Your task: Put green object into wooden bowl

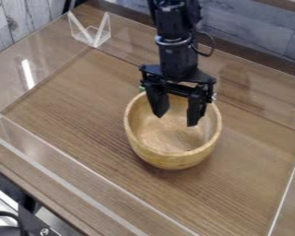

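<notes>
The wooden bowl (175, 138) is round and light tan, and it sits on the dark wood table just right of centre. My gripper (177, 109) hangs straight down over the bowl's far half. It is open, and its two black fingers (159, 103) are spread with nothing between them. The fingertips stand at about rim height. A tiny green patch (145, 86) shows beside the left finger at the bowl's far rim; I cannot tell whether it is the green object. What I can see of the bowl's inside shows only bare wood.
Low clear acrylic walls (40, 152) ring the wooden tabletop (76, 101). A clear folded plastic stand (88, 30) sits at the back left corner. The table's front edge and some dark gear lie at the bottom left.
</notes>
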You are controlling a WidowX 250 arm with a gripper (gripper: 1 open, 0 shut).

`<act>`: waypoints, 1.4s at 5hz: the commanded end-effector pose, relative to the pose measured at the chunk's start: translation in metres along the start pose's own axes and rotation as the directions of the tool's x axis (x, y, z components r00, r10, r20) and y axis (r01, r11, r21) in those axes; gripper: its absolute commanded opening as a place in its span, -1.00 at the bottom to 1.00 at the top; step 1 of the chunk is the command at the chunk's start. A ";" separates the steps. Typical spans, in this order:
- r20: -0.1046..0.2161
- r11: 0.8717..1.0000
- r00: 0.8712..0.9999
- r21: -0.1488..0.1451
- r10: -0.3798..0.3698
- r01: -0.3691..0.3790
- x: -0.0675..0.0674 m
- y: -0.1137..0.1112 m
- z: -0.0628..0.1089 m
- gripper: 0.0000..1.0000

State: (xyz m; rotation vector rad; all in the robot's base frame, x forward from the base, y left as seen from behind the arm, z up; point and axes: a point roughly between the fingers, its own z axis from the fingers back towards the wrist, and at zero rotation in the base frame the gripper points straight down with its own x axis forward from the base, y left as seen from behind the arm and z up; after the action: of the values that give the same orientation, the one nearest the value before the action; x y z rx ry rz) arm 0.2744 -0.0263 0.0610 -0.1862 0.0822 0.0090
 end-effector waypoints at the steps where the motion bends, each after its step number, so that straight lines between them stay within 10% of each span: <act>1: 0.050 0.999 0.998 0.005 -0.036 0.036 0.013 -0.002 0.008 1.00; 2: 0.049 1.000 0.999 0.006 -0.019 0.018 0.009 -0.003 0.005 -1.00; 3: 0.051 1.000 0.999 0.005 -0.002 0.002 0.003 -0.004 0.007 -1.00; 4: 0.041 0.999 0.998 0.006 -0.050 0.050 -0.004 -0.001 0.015 1.00; 5: 0.033 0.995 0.995 0.006 -0.098 0.098 -0.010 0.003 0.023 1.00; 6: 0.042 0.997 0.997 0.003 -0.072 0.072 -0.006 0.015 0.013 -1.00; 7: 0.047 0.999 0.998 0.002 -0.047 0.047 -0.003 0.025 0.000 -1.00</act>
State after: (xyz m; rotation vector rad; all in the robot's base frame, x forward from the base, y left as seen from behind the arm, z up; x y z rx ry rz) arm 0.2650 -0.0020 0.0469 -0.1899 0.0756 -0.0261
